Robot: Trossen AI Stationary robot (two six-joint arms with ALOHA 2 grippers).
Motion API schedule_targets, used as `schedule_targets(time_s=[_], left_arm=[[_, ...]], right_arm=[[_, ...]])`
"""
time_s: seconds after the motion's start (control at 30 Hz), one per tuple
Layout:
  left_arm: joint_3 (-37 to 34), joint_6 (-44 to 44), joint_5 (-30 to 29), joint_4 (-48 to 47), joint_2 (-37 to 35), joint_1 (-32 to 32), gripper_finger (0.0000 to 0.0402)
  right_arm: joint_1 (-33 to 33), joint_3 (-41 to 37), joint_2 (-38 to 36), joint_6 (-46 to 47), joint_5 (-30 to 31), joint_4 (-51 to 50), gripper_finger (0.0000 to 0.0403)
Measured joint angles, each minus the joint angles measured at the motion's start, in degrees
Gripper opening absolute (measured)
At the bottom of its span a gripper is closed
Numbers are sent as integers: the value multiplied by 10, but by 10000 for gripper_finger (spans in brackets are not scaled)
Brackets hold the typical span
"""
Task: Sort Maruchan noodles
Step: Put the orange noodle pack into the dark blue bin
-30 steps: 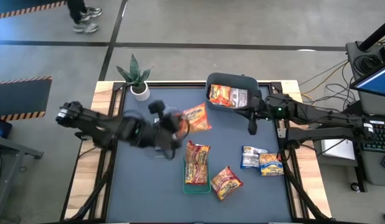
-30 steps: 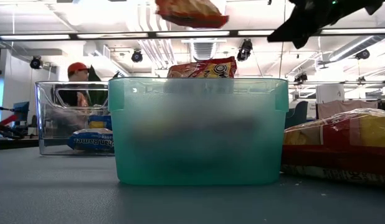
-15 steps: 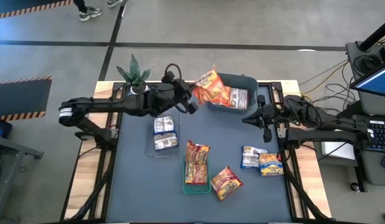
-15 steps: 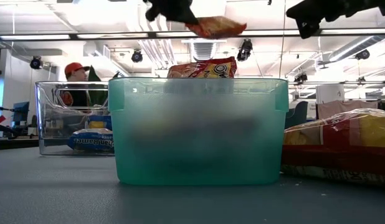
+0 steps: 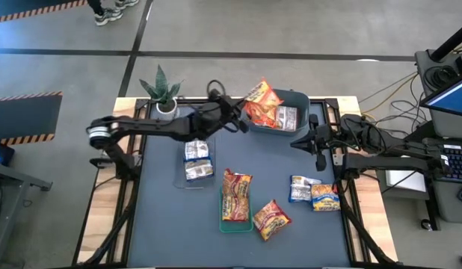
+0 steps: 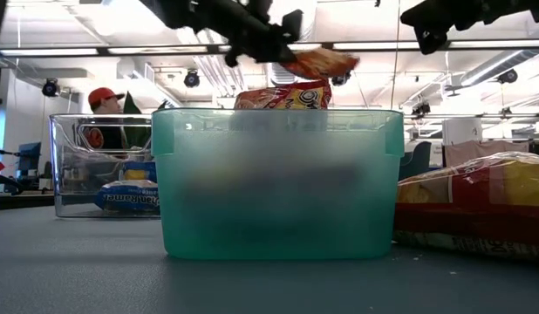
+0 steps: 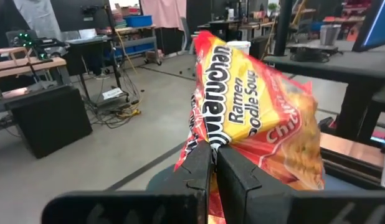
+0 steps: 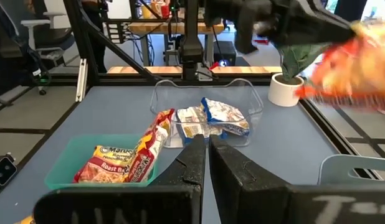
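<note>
My left gripper point(image 5: 235, 119) is shut on an orange-red and yellow Maruchan packet point(image 5: 259, 97), carried above the left rim of the grey-blue bin point(image 5: 300, 99). The low view shows that packet point(image 6: 323, 63) high above the table. An orange packet and a silver one point(image 5: 276, 116) lie in the bin. My right gripper point(image 5: 318, 160) hangs shut and empty just right of the bin's near corner. More packets lie in a clear bin point(image 5: 195, 160), on the green tray point(image 5: 236, 197), and loose on the table point(image 5: 270, 219), point(image 5: 315, 192). My left gripper pinches the packet by its lower edge point(image 7: 202, 138) between the two fingers point(image 7: 235, 169). It reaches in from the table's left. The packet stands out beyond the fingers, lifted clear and tilted, its printed face toward the wrist camera.
A potted plant point(image 5: 164, 91) stands at the far left corner. In the low view the green tub point(image 6: 278, 183) fills the middle, with the clear bin point(image 6: 104, 166) to its left and an orange packet point(image 6: 479, 205) to its right. A person shows behind the clear bin.
My left gripper has carried the orange packet from the table's middle toward the far edge and rightward, up to the grey-blue bin's left rim. My right gripper has drawn back a little to the right, away from the bin, and then kept still.
</note>
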Motion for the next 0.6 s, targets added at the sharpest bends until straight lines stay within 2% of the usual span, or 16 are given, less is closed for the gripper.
schedule_targets(time_s=[0.23,0.47,0.6], left_arm=[[102,1,-23,-9,106,15,0],[114,-83,-59,-18,157,32,0],[128,-95,-61,-22,186,32,0]], right_arm=[[0,-1,0,4,-2,-18,12],[0,-3,0,9,-2,-31,12],[0,-5,0,12,-2,-31,12]])
